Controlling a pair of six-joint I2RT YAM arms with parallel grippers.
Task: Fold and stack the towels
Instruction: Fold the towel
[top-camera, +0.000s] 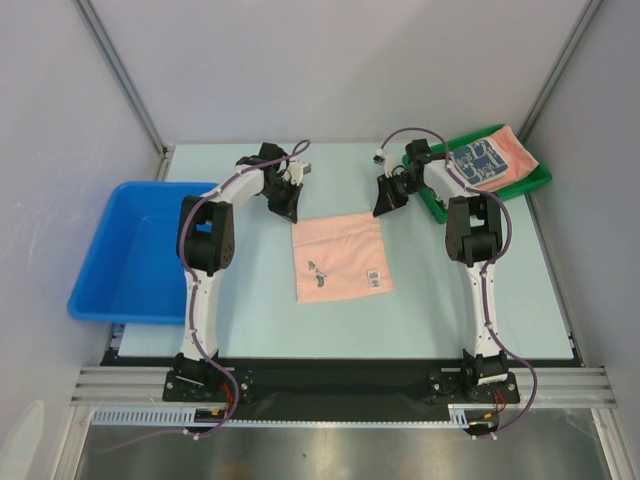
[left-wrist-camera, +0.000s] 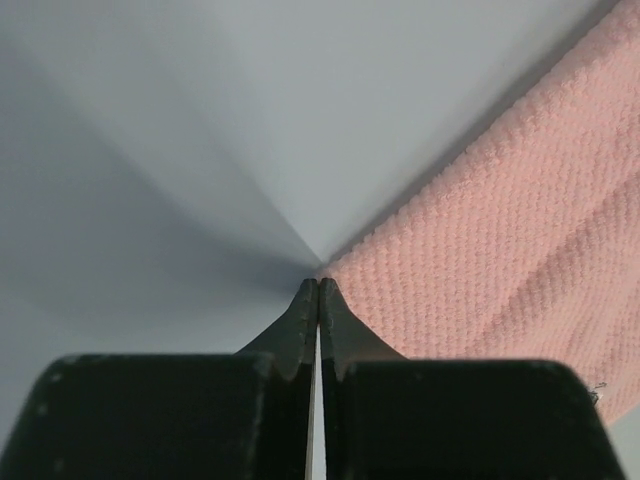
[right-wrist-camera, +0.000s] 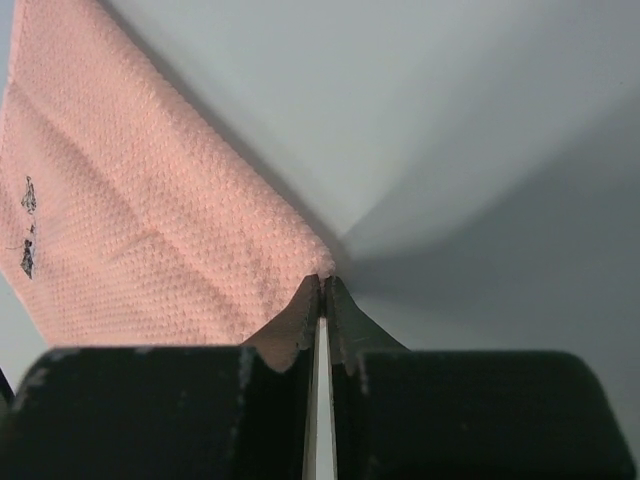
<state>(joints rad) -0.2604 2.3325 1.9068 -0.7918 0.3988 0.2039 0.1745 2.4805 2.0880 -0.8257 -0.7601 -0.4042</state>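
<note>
The salmon-pink towel (top-camera: 340, 257) lies spread flat in the middle of the pale table (top-camera: 450, 310), a little beyond the arm bases; it is close to square, so no long axis stands out. Its sides are turned slightly out of line with the table edges, and the far edge runs left to right, with the right end a bit farther away. A small dark mark (top-camera: 318, 270) sits near its near-left part and a small label (top-camera: 373, 277) near its near-right edge. At the far-left corner the left gripper (top-camera: 292, 214) points down, its jaws pressed together on the very tip of the cloth, as the left wrist view shows. At the far-right corner the right gripper (top-camera: 382, 210) does likewise; its jaws are together with the corner drawn up to a peak between them. The blue bin (top-camera: 95, 285) stands on the left, well apart from the towel. At the far right the green tray (top-camera: 540, 178) holds a dark blue patterned towel (top-camera: 478, 160) lying on a second pink towel (top-camera: 515, 152), both set at an angle with their long sides running from near-left to far-right.
</note>
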